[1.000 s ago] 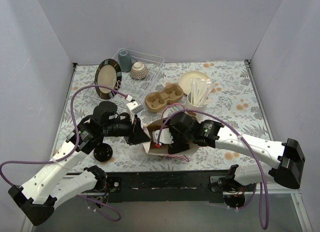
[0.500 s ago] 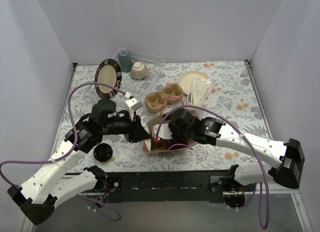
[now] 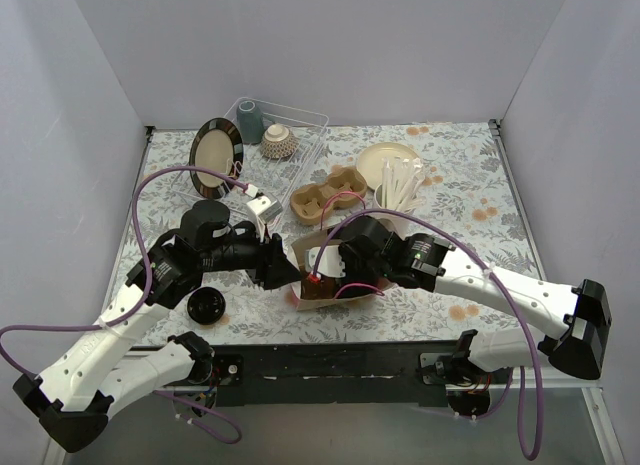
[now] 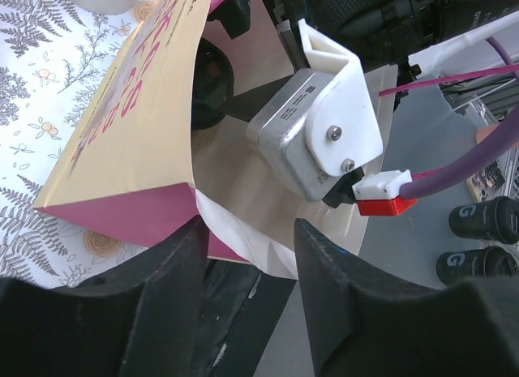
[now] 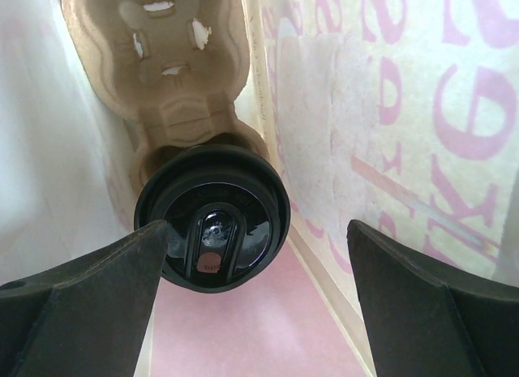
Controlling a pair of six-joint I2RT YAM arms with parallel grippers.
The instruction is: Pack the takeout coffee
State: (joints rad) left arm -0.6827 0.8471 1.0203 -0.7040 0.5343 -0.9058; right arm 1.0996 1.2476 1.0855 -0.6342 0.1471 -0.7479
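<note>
A paper bag [image 3: 306,250] with pink print lies open between my arms. In the right wrist view, a takeout coffee [image 5: 211,227] with a black lid sits in a pulp carrier [image 5: 162,69] deep inside the bag. My right gripper [image 5: 258,231] is open inside the bag, and the lid sits close to its left finger. My left gripper [image 4: 246,235] is at the bag's mouth [image 4: 138,142] with its jaws parted. The white edge of the bag [image 4: 243,247] lies loose in the gap. A round black lid [image 3: 207,306] rests on the table near the left; I cannot tell whether a cup is under it.
A second pulp carrier [image 3: 328,197] lies behind the bag. A white cup of cutlery [image 3: 397,197] and a beige plate [image 3: 388,161] are at the back right. The clear dish rack [image 3: 300,120] at the back holds a dark plate [image 3: 213,157], a grey cup [image 3: 250,120] and a bowl [image 3: 277,140].
My left jaws have opened and let go of the bag's edge. The bag has settled slightly lower. My right gripper stays open inside the bag.
</note>
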